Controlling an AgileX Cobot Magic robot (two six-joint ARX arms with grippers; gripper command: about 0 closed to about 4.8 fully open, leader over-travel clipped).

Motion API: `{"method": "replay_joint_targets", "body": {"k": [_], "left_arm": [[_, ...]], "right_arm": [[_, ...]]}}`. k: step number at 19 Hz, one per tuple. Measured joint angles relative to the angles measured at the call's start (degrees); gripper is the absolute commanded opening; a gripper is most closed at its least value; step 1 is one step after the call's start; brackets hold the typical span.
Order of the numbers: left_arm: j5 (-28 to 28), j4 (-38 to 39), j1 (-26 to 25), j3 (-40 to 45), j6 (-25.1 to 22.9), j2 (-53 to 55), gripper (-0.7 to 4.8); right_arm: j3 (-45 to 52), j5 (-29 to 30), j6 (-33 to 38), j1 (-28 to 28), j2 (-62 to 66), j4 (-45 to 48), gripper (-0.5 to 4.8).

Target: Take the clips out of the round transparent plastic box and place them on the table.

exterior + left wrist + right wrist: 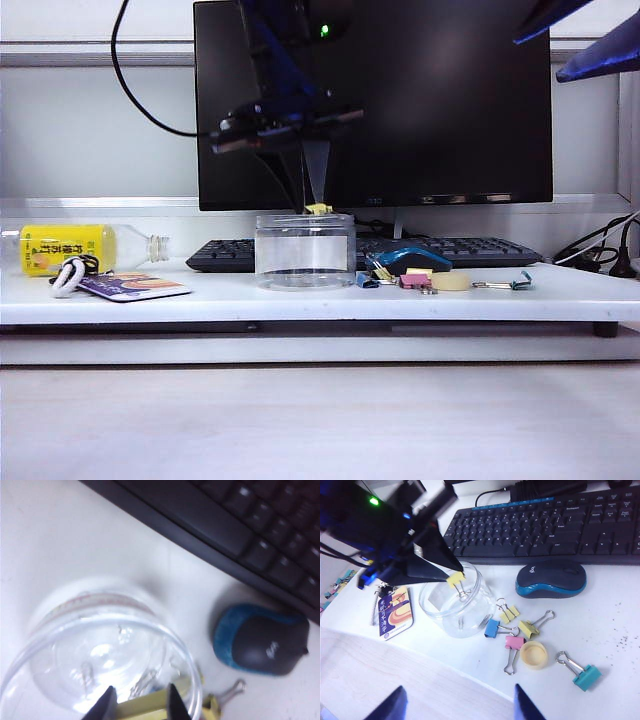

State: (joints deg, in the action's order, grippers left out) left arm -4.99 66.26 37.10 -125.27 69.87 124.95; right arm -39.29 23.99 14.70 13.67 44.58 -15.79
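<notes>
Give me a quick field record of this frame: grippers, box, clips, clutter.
left gripper: shut on yellow clip, just above the box mouth
right gripper: open, raised at the table's front, holding nothing
round transparent plastic box: upright on table, no clip inside
clips on table: two yellow, blue, pink, teal, right of box
other: mouse, keyboard, yellow cap, bottle

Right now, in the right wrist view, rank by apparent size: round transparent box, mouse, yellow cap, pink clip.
Largest to smallest:
1. round transparent plastic box
2. mouse
3. yellow cap and pink clip: too close to order

Left gripper holds a yellow clip above the box.
</notes>
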Motion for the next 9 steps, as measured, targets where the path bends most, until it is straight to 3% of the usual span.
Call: {"method": "replay_joint_targets", "body": {"k": [2, 9], "left_arm": [[-0.4, 2.0, -0.2, 0.0, -1.2, -1.0, 0.84], [-2.6, 4.1, -4.8, -0.1, -12.1, -5.1, 0.84]], "right_arm": [[0.0, 0.0, 0.0, 0.0, 0.0, 0.0, 2.75], [0.0, 0.1, 0.0, 0.0, 0.0, 0.0, 2.75]]}}
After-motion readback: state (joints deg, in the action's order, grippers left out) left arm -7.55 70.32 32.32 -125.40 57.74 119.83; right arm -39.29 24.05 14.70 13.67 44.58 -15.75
